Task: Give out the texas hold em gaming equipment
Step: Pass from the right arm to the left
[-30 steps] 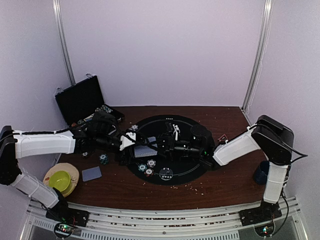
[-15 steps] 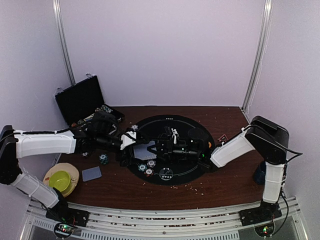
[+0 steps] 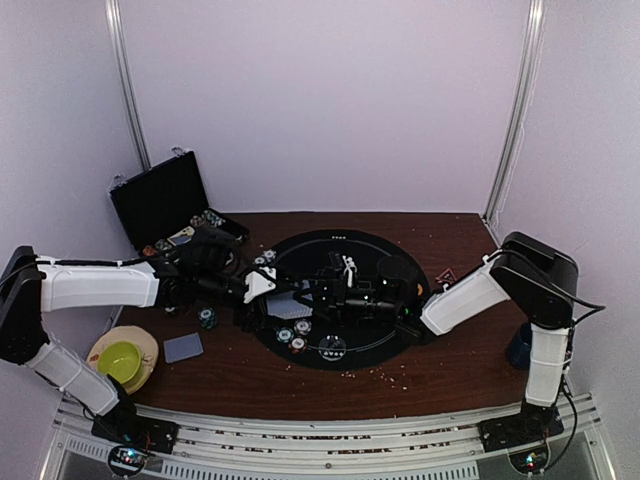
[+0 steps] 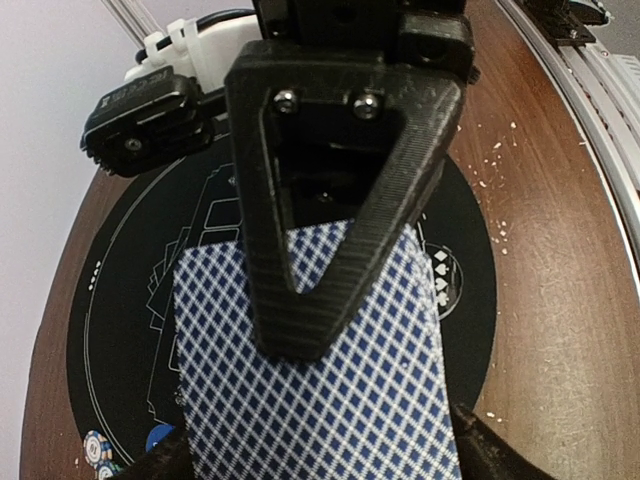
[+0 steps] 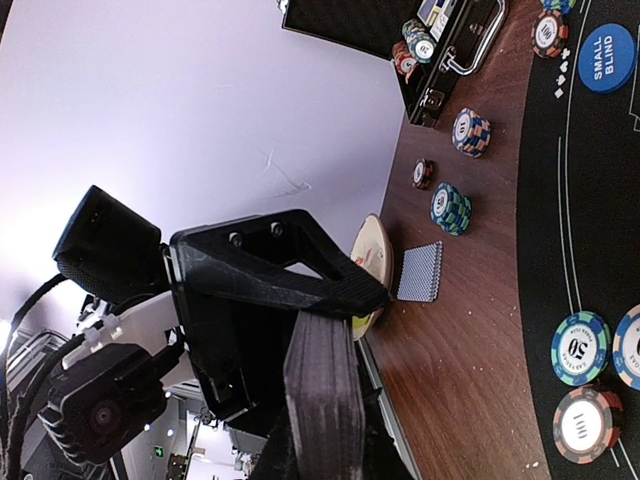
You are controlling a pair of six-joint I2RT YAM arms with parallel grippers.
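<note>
Deck of cards [image 5: 325, 420] pinched in right gripper [image 5: 342, 335] — left gripper [image 4: 310, 410] at it, spread unclear.

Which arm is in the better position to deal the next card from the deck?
Left. The right gripper is shut on the deck, so it is occupied. The left gripper is open around the top card.
</note>
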